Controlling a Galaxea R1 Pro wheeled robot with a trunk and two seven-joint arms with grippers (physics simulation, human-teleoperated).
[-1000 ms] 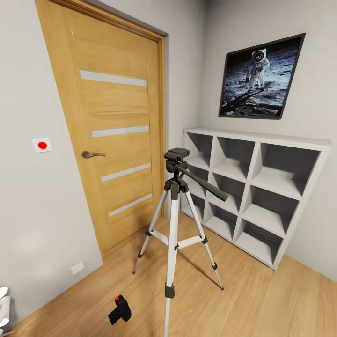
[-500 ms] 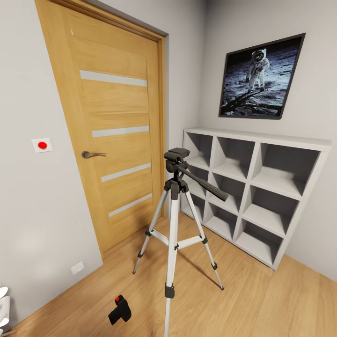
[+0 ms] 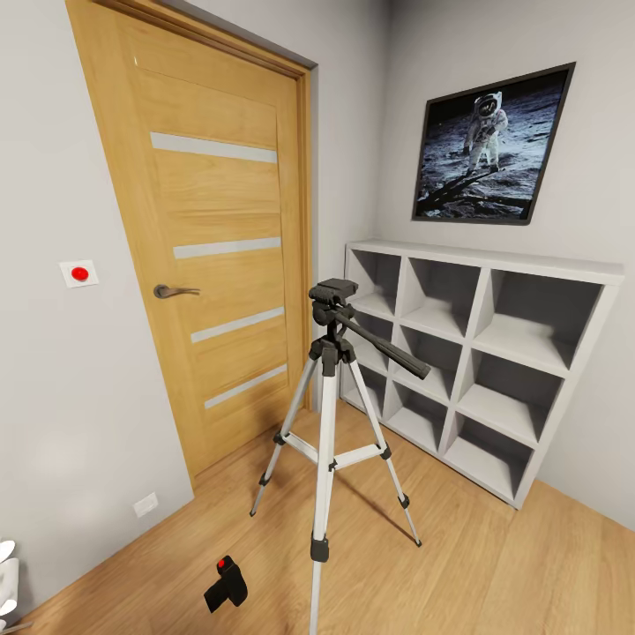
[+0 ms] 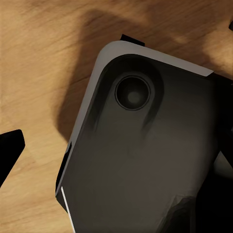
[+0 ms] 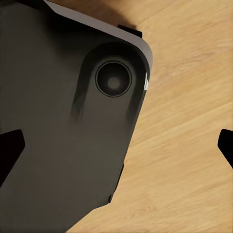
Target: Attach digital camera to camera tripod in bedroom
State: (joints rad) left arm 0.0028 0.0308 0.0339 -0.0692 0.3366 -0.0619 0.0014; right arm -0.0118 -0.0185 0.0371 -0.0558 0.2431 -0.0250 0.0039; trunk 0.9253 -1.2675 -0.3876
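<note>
Digital camera lying on wood floor, near-left of camera tripod, just apart from its nearest leg. Tripod upright before white cube shelf, oak door to left. Left end effector and right end effector spread wide, empty, above dark robot base.

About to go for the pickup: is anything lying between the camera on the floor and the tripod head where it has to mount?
Nothing visible. The digital camera lies on bare wood floor beside the camera tripod's near leg, and the pan head on top stands empty, open space around it.
</note>
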